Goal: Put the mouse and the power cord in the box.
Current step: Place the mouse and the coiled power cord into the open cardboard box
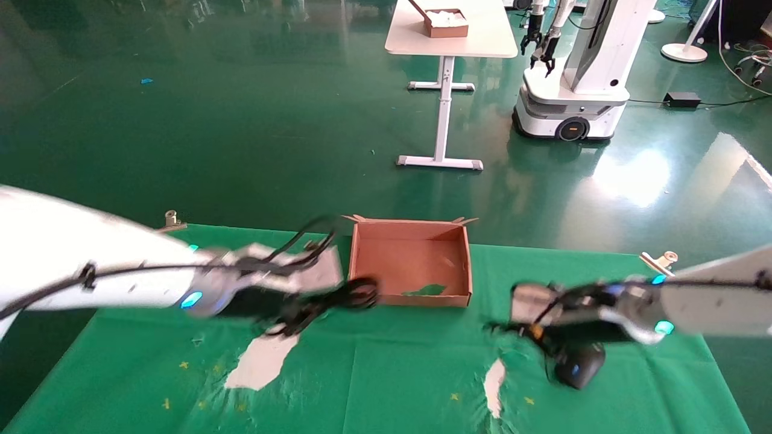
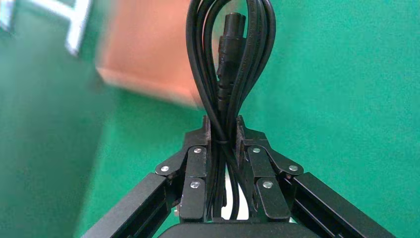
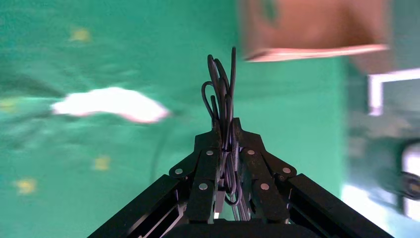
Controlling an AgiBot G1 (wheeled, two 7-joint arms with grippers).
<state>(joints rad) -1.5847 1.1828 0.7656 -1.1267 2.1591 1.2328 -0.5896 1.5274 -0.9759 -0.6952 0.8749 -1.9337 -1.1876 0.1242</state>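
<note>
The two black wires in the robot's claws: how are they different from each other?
The power cord in the left gripper is thick and glossy, with a chunky moulded plug among its loops. The wire of the mouse, bunched in the right gripper, is far thinner, and the mouse hangs below that gripper. The power cord is beside the box, at its near left corner; the mouse is farther off to the right. Both are black, looped and clamped.

We count one mouse point(image 1: 580, 366), one power cord point(image 1: 356, 293), one box point(image 1: 410, 263) on the near desk point(image 1: 386, 386). Two tools: left tool point(image 2: 223, 130), right tool point(image 3: 225, 130). Two metal clips at the desk's far edge, left point(image 1: 172, 220) and right point(image 1: 660, 261). Far off: one white desk point(image 1: 449, 36), one smaller box point(image 1: 445, 22), one other robot point(image 1: 579, 72).
</note>
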